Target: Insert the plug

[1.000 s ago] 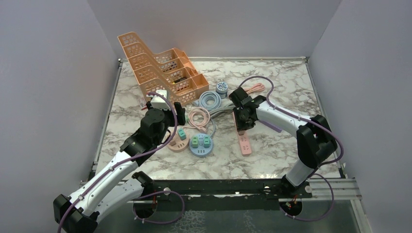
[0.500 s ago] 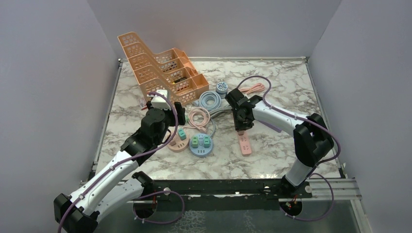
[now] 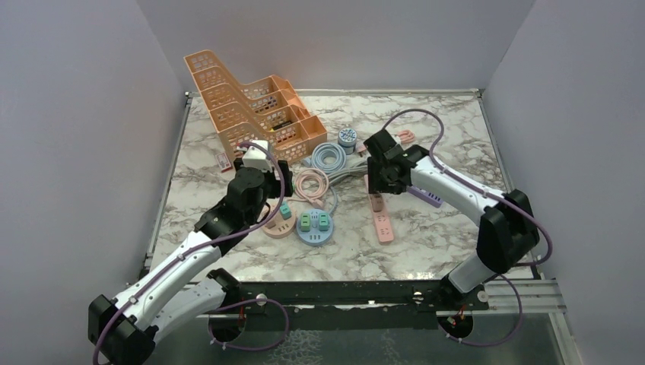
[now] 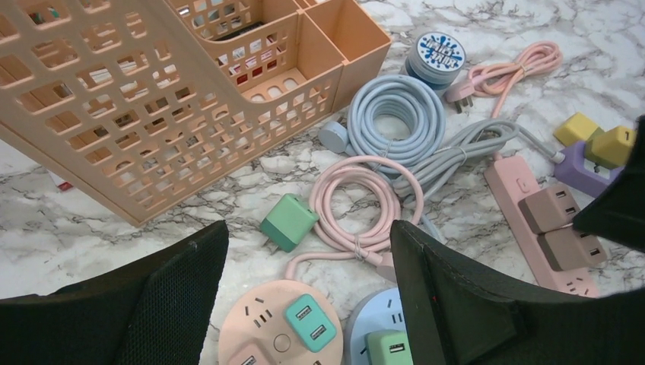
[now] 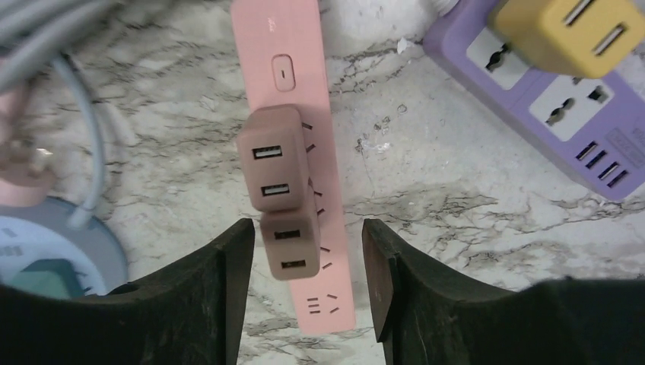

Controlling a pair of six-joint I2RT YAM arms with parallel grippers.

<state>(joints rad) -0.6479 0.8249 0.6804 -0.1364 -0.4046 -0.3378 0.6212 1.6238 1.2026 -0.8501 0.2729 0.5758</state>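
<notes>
A loose green plug (image 4: 289,222) lies on the marble between the orange rack and a pink round power strip (image 4: 258,323), which holds a teal adapter (image 4: 311,322). My left gripper (image 4: 308,304) is open and empty above them, its fingers (image 4: 160,304) on either side of the round strip. It also shows in the top view (image 3: 281,177). My right gripper (image 5: 306,296) is open and empty above a long pink power strip (image 5: 283,46) that carries two brown adapters (image 5: 272,166). The lower adapter sits between its fingertips (image 5: 228,289). This gripper also shows in the top view (image 3: 380,182).
An orange tiered rack (image 3: 251,106) stands at the back left. A blue round strip (image 3: 315,226), coiled pink (image 4: 357,205) and blue (image 4: 395,114) cables, a purple strip (image 5: 548,84) with a yellow adapter (image 5: 567,30) and a round tin (image 4: 441,53) crowd the middle.
My right gripper has drawn back a little towards the far side and its elbow has swung right. My left wrist has barely moved. The left gripper stays open and the right one has opened wider.
</notes>
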